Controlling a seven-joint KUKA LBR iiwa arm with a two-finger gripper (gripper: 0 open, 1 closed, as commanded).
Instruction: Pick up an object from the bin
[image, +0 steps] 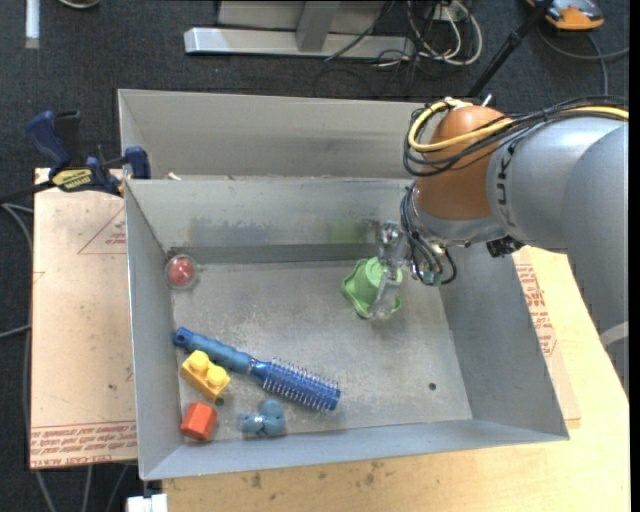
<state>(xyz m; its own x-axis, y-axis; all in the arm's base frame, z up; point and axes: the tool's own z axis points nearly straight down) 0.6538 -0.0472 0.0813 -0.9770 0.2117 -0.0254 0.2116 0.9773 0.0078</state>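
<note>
Where the bin's (300, 440) floor nears its far wall, the jaws grip a green toy (360, 285); a brush (265, 372) lies near the front-left corner.

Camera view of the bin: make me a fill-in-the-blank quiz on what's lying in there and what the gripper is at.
1. The gripper is right at a lumpy thing whose colour is ____.
2. The hairbrush near the front wall of the bin is ____.
3. Between the brush's handle and the orange block sits a toy brick coloured ____.
4. The small reddish ball lies in the far ____ corner.

Missing words: green; blue; yellow; left.
</note>
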